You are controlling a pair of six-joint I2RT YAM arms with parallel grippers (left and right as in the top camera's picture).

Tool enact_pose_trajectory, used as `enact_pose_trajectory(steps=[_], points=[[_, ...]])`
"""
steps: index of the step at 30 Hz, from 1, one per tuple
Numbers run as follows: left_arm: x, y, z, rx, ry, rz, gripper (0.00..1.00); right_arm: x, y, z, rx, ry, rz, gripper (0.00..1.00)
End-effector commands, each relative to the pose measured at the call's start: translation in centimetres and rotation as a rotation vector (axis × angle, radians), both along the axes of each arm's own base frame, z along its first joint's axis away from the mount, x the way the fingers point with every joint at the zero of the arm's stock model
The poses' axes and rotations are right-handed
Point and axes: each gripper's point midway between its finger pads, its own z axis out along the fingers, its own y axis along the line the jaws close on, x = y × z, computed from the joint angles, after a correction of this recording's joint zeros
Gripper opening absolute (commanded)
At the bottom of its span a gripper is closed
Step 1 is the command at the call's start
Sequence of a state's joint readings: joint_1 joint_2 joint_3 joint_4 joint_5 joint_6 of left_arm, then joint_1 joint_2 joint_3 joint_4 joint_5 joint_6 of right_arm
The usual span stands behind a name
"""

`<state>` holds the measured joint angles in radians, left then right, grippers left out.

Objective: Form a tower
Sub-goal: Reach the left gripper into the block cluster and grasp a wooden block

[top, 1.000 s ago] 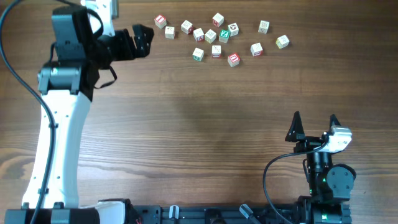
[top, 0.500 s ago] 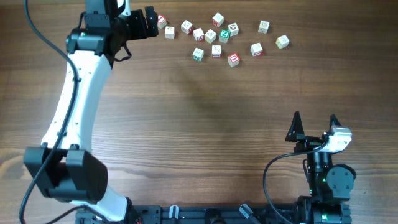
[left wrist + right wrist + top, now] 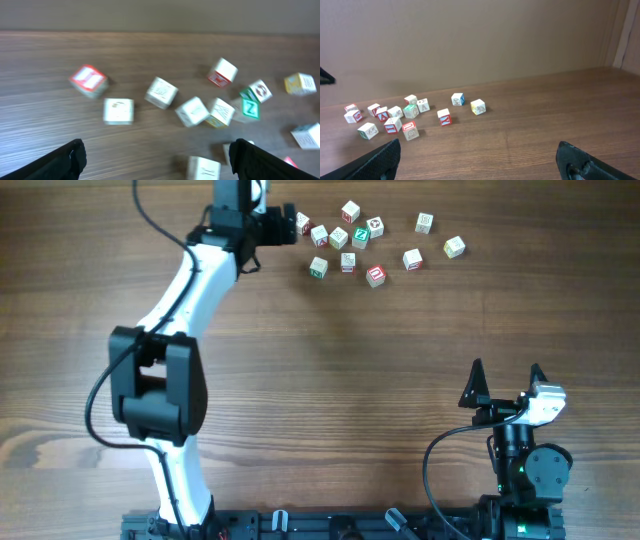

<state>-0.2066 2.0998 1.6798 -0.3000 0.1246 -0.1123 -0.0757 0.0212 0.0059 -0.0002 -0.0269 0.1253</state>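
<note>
Several small pale wooden letter cubes (image 3: 347, 262) lie scattered singly on the far side of the table; no tower shows in any view. My left gripper (image 3: 293, 225) hovers open over the left end of the cluster and covers the leftmost cubes from overhead. In the left wrist view the left gripper (image 3: 157, 146) has a red-printed cube (image 3: 89, 80), a pale cube (image 3: 118, 111) and a green Z cube (image 3: 250, 108) ahead of it, and nothing between its fingers. My right gripper (image 3: 505, 367) rests open at the near right, far from the cubes (image 3: 410, 131), with the right gripper (image 3: 479, 144) holding nothing.
The wooden table (image 3: 330, 380) stretches bare between the cube cluster and my right arm. The left arm's white links (image 3: 185, 290) reach diagonally from the near left to the far edge. A plain wall (image 3: 470, 35) stands behind the table.
My left arm has swung right along the far edge, bringing its open gripper from the far left over the left end of the cube cluster. The right arm has not moved.
</note>
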Motion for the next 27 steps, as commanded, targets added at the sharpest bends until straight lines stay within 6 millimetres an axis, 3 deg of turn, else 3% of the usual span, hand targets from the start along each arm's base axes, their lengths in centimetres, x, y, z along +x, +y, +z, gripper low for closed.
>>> enact_pose_trajectory(steps=[1,3,7,11,15,18,21,27], points=[[-1.6,-6.0,-1.0,0.014,0.011,-0.16,0.92,0.0,0.2,0.1,-0.018,-0.005,0.013,1.0],[-2.8,-8.0,-2.1,0.06,0.026,-0.236,0.91,0.0,0.2,0.1,-0.018,-0.005,0.013,0.99],[-3.4,-9.2,-4.8,0.044,0.08,-0.274,0.87,0.0,0.2,0.1,-0.018,-0.005,0.013,1.0],[-3.4,-9.4,-8.5,0.043,0.132,-0.285,0.85,0.0,0.2,0.1,-0.018,-0.005,0.013,1.0],[-3.7,-9.2,-11.3,0.059,0.175,-0.281,0.74,0.0,0.2,0.1,-0.018,-0.005,0.013,1.0],[-3.6,-8.8,-11.6,0.06,0.183,-0.274,0.59,0.0,0.2,0.1,-0.018,-0.005,0.013,1.0],[-3.2,-7.9,-11.6,0.059,0.183,-0.253,0.35,0.0,0.2,0.1,-0.018,-0.006,0.013,1.0],[-3.2,-7.3,-11.0,0.058,0.185,-0.243,0.32,0.0,0.2,0.1,-0.018,-0.006,0.013,1.0]])
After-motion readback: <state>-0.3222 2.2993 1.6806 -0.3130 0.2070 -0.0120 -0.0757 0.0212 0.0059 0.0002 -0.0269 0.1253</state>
